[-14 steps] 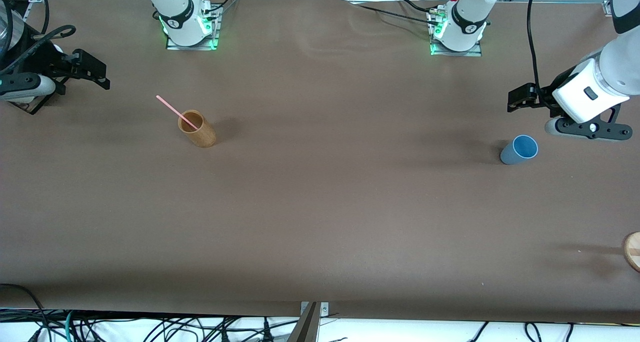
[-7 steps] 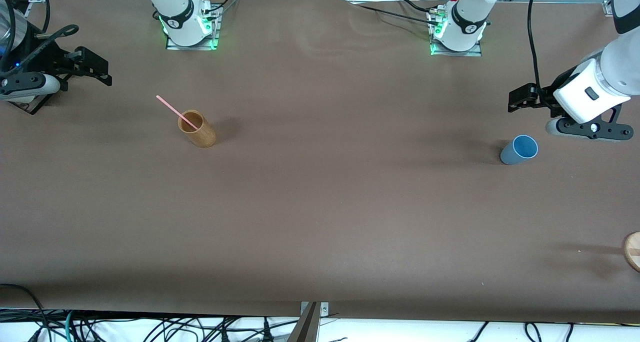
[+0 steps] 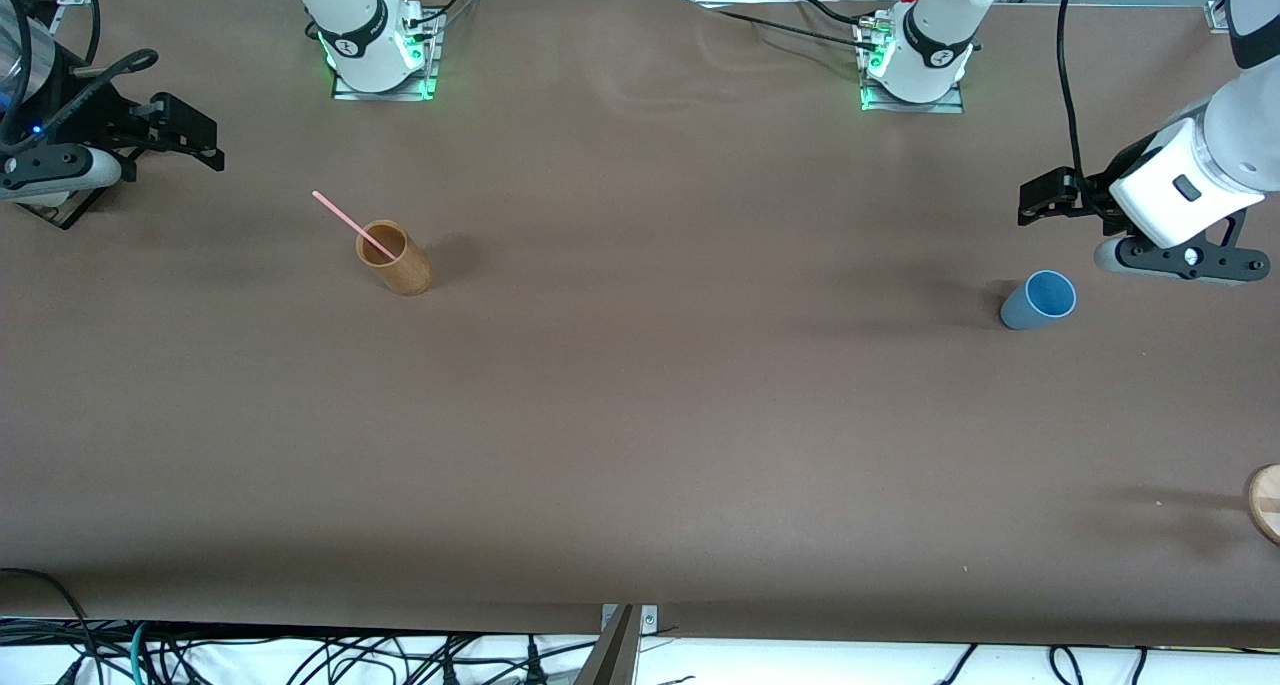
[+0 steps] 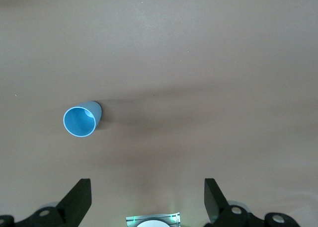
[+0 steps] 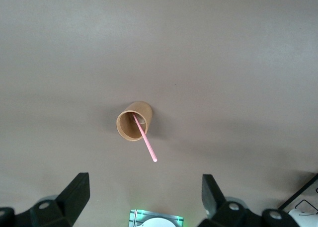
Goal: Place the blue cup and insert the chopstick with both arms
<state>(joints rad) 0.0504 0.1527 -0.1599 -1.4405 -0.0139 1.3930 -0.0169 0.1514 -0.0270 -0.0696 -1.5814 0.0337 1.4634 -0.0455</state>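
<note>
Both grippers are held open and empty: the left gripper (image 3: 1040, 197) is above the blue cup (image 3: 1037, 300); the chopstick (image 3: 352, 224) is left in the wooden cup (image 3: 394, 257); nothing is grasped yet.

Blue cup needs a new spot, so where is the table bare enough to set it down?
The wide stretch between the wooden cup holding the chopstick and the blue cup is bare. Nowhere is crowded; a wooden disc sits at the left arm's end.

A wide brown table (image 3: 640, 415) fills the room. Black cables (image 3: 300, 660) tangle on the white floor along its near edge; green lights (image 3: 425, 85) glow at its top edge.
</note>
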